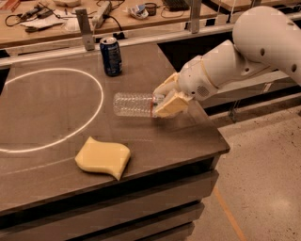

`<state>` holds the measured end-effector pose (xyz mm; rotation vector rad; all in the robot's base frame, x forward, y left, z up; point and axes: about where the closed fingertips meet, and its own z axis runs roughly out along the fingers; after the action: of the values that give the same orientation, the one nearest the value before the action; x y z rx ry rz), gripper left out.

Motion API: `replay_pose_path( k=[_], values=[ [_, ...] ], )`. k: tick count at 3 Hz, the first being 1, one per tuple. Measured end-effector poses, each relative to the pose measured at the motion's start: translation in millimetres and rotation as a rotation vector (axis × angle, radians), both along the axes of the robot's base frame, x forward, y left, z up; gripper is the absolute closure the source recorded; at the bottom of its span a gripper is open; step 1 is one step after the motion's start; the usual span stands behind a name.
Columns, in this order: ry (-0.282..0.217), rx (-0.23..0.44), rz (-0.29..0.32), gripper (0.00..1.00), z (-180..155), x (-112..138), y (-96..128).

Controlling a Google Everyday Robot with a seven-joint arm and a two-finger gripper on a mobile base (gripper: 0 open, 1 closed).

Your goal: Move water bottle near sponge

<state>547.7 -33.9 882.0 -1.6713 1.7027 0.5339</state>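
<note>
The water bottle (133, 104), clear ribbed plastic with a red band by its neck, lies on its side over the dark table (56, 108), base pointing left. My gripper (164, 100) reaches in from the right, and its cream fingers (172, 105) are shut around the bottle's neck end, hiding the cap. The sponge (103, 157), a pale yellow wavy foam pad, lies flat near the table's front edge, to the left of and nearer than the bottle, with a gap between them.
A dark blue soda can (111, 56) stands upright at the back of the table, behind the bottle. A white circle (96, 89) is marked on the table's left part. The table's right edge (214, 129) is just under my arm. A cluttered bench (94, 14) runs behind.
</note>
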Motion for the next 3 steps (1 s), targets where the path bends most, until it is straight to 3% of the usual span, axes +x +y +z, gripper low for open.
replay_pose_path(
  k=[3],
  values=[
    [0.077,-0.011,0.021,1.0,1.9,-24.5,50.6]
  ],
)
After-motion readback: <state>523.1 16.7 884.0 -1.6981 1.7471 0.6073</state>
